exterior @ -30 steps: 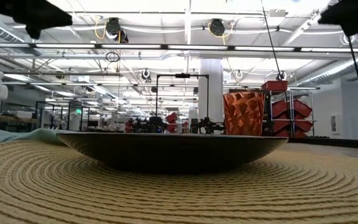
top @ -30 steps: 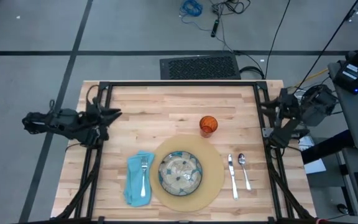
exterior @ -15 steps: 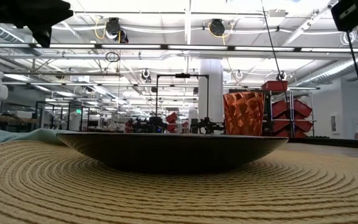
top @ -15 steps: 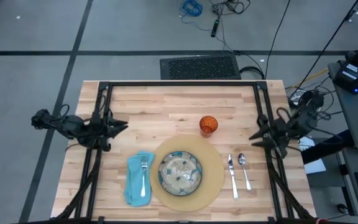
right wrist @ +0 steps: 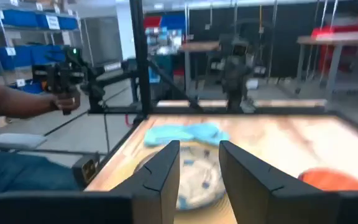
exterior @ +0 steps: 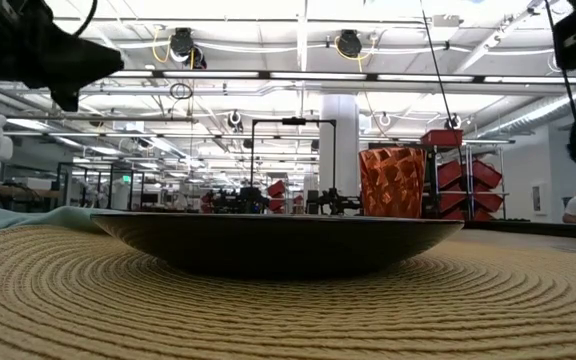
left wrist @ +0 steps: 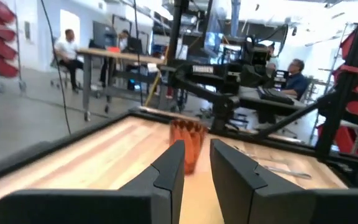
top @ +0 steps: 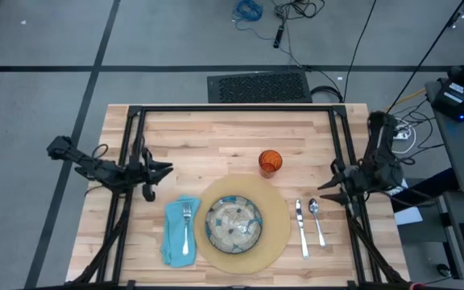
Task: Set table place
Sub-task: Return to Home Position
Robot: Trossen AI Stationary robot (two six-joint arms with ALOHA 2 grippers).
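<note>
The table place lies at the near middle of the table (top: 216,129). A round tan placemat (top: 276,235) carries a green-patterned plate (top: 234,224). Left of it a silver fork (top: 186,225) lies on a teal napkin (top: 172,238). A knife (top: 300,228) and a spoon (top: 316,217) lie on its right, and an orange cup (top: 270,162) stands beyond it. My left gripper (top: 166,169) hovers by the table's left edge, pointing right, open and empty (left wrist: 196,165). My right gripper (top: 322,194) hovers by the right edge above the spoon's far end, pointing left, open and empty (right wrist: 199,162).
A black metal frame (top: 232,111) runs along the table's edges and carries both arms. The far quarter of the tabletop is bare wood. A black mat (top: 258,87) and cables lie on the floor behind. A person's hand (right wrist: 61,99) shows in the room beyond the near edge.
Both arms have come down and swung toward the table's near edge. My left gripper has moved nearer the napkin, still pointing right. My right gripper has turned from beside the right frame until it points left, level, over the spoon. The place setting has not moved.
</note>
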